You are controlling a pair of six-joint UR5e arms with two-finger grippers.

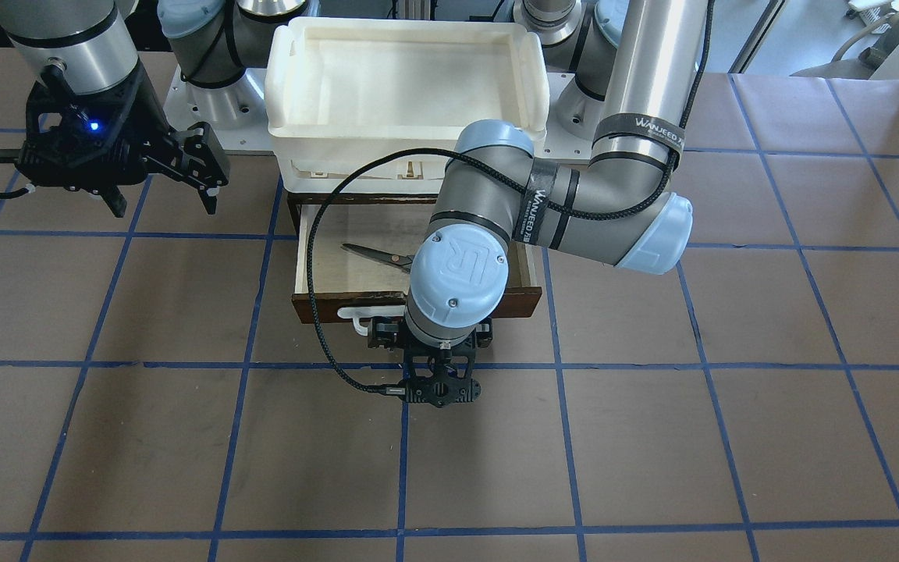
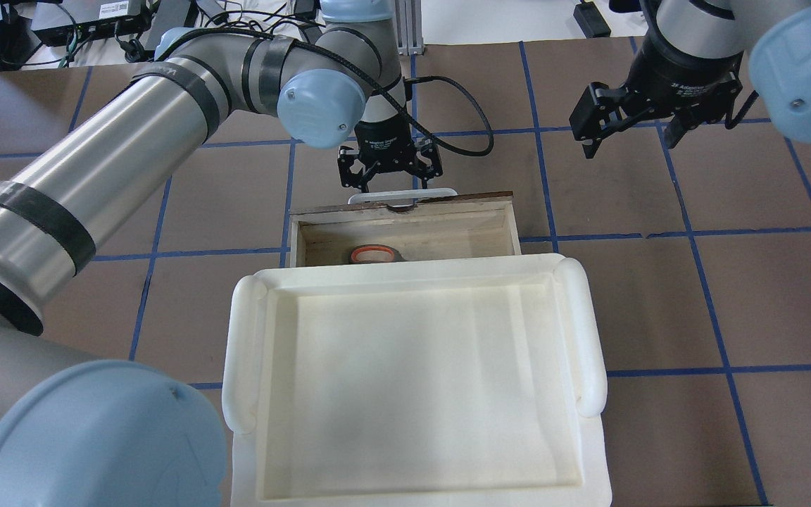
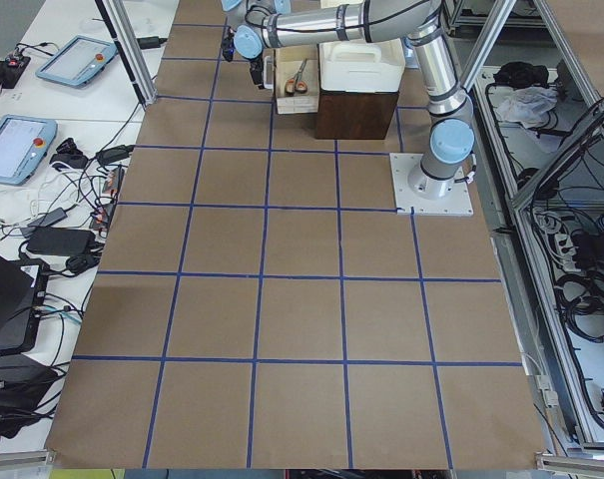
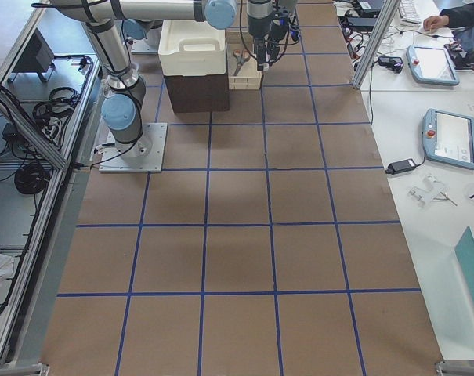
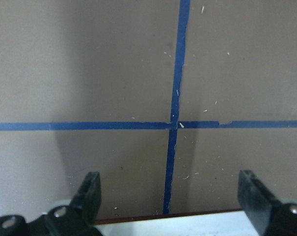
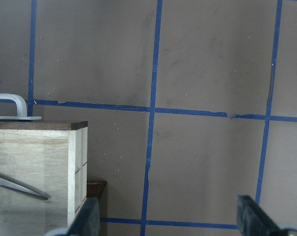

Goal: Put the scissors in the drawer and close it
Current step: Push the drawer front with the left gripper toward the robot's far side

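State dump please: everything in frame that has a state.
drawer: open, pulled out.
scissors: blades closed, lying flat inside the drawer.
left claw: open, empty, at the drawer's white handle.
right claw: open, empty, raised off to the drawer's side.

My arms [image 1: 644,55] are brushed silver tubes with pale blue-grey joint caps [image 1: 457,269], one embossed UR and fixed by small screws. Black WANJEED straps [image 1: 656,125] bind a braided black cable [image 1: 310,265]. My left tool [image 2: 389,183] and right tool [image 1: 162,204] are black.
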